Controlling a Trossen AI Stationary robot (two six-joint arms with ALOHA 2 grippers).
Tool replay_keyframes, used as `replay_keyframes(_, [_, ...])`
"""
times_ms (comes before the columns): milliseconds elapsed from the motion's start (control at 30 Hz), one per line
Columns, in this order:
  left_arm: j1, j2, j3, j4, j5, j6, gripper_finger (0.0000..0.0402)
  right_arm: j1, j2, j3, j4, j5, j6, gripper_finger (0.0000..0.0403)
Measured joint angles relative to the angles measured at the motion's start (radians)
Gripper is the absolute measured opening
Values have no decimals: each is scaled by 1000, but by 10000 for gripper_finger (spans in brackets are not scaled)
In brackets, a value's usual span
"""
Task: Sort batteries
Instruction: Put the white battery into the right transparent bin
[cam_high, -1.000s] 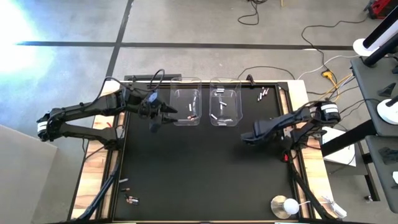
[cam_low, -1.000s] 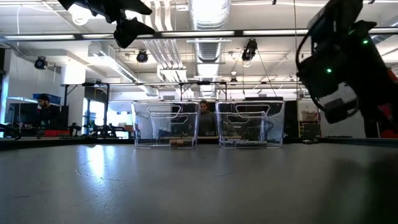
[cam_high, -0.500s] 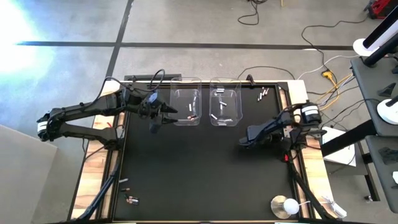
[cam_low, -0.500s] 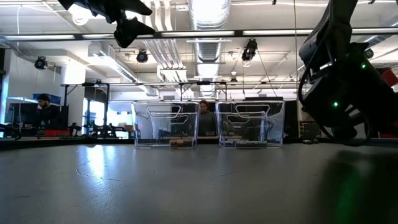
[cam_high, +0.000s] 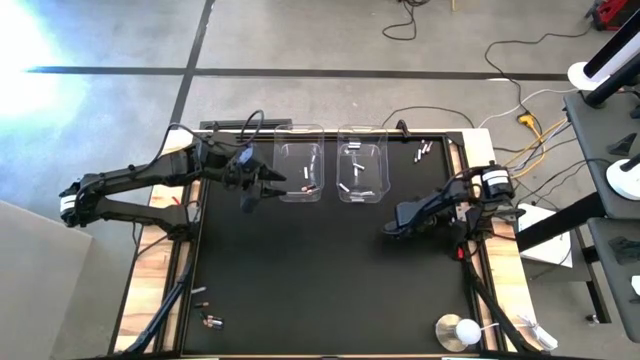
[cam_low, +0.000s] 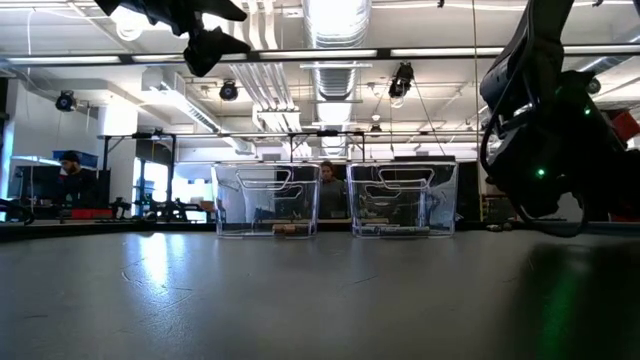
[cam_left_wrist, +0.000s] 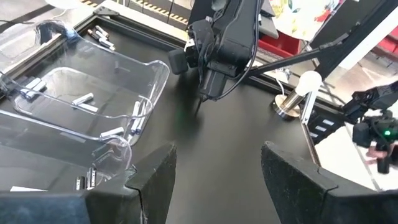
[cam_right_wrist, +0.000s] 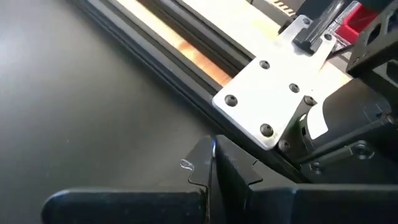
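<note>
Two clear bins stand at the mat's far edge. The left bin (cam_high: 300, 170) holds batteries (cam_high: 308, 185). The right bin (cam_high: 362, 172) holds silver batteries (cam_left_wrist: 81, 98). Loose batteries lie at the far right (cam_high: 422, 152) and near the front left corner (cam_high: 205, 320). My left gripper (cam_high: 275, 182) hangs open in the air beside the left bin's left wall, with nothing between its fingers (cam_left_wrist: 155, 180). My right gripper (cam_high: 389, 228) is shut and slants down to the bare mat, right of centre; nothing is in it (cam_right_wrist: 211, 163). My right gripper's shut fingertips (cam_right_wrist: 200, 167) stand right at the black mat, slanting down from the table's right side. I cannot tell whether they touch it. My left gripper touches nothing.
A small lamp with a round white bulb and a metal base (cam_high: 455, 330) sits at the front right corner. The table's black frame rail (cam_right_wrist: 186, 56) and a white bracket (cam_right_wrist: 267, 93) run along the right edge. The middle of the black mat (cam_high: 320, 270) lies bare. A person shows in the room behind the bins (cam_low: 327, 190).
My right gripper has sunk toward the mat and tipped more steeply downward, its wrist rolling and drawing in from the right edge; it has stayed shut. It has kept still over the last half second.
</note>
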Motion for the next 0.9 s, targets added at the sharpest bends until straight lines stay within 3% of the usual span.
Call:
replay_keyframes(333, [0,0,0,5,0,-50,213,-3,6,-22,20,-54,205,13])
replay_keyframes(467, [0,0,0,5,1,-81,213,-3,21,-55,-33,-115,219,13])
replay_keyframes(633, [0,0,0,5,2,-86,213,-2,34,-103,23,-147,228,13])
replay_keyframes(900, [0,0,0,11,0,-90,213,-3,44,-9,5,-167,225,13])
